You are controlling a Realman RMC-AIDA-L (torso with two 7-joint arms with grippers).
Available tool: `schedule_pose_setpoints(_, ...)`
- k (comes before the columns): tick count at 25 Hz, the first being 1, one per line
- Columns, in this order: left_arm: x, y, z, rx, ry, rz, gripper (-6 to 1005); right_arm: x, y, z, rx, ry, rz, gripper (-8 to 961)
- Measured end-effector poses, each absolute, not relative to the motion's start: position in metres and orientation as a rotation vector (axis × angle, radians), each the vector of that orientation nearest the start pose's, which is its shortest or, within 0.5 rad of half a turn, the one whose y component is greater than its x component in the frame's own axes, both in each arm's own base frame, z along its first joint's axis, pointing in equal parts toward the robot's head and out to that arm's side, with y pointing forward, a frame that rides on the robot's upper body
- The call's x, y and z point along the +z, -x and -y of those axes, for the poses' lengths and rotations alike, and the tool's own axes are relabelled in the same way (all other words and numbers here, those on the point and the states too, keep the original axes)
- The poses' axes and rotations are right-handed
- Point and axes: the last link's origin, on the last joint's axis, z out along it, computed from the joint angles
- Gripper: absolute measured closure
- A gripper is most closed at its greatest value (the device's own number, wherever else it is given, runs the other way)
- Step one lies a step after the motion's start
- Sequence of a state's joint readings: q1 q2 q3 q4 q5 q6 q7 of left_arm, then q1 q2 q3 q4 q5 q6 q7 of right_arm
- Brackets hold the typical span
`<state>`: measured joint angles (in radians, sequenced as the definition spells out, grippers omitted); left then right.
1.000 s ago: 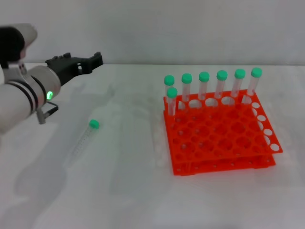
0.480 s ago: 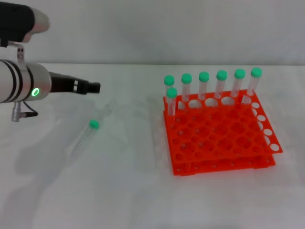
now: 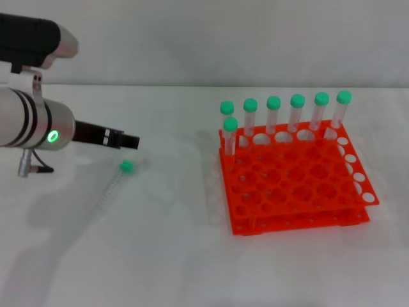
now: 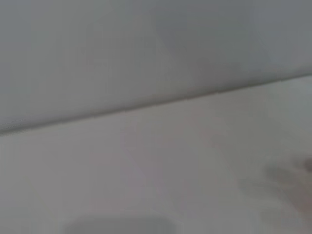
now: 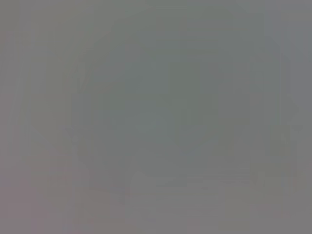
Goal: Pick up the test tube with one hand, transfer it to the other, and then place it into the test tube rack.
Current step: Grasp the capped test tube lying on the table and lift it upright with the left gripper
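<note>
Left gripper (image 3: 130, 141), black on its white banded arm, hung just above and beside the green cap of the test tube (image 3: 114, 185); seen edge-on, its fingers gave no sign of how far apart they stood, and nothing was in them. That tube lay flat on the white table (image 3: 160, 256), well left of the orange test tube rack (image 3: 294, 182), where seven capped tubes (image 3: 297, 115) stood upright along the far side.

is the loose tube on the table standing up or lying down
Lying down. The test tube lies flat on the table, its green cap toward the left hand, outside the orange rack.
</note>
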<state>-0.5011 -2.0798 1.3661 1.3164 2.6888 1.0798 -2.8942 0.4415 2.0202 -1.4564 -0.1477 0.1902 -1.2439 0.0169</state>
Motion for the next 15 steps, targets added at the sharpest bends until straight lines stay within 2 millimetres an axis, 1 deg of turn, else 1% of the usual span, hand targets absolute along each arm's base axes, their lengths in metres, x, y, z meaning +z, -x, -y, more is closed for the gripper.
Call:
schedule_pose_setpoints(3,0.019,0.219,-0.395,0.075,2.065,1.205,130,0.068,-0.346,-0.347,0.576,1.384,-0.285,105)
schedule_pose_setpoints(7,0.011,0.232,-0.39,0.105,2.062,1.276,129,0.068,-0.345,-0.347,0.576,1.385,-0.285,104)
schedule_pose_setpoints(15,0.001,0.247,-0.384,0.161,2.06,1.343,130,0.068,-0.346,-0.348,0.575,1.387,-0.286,104)
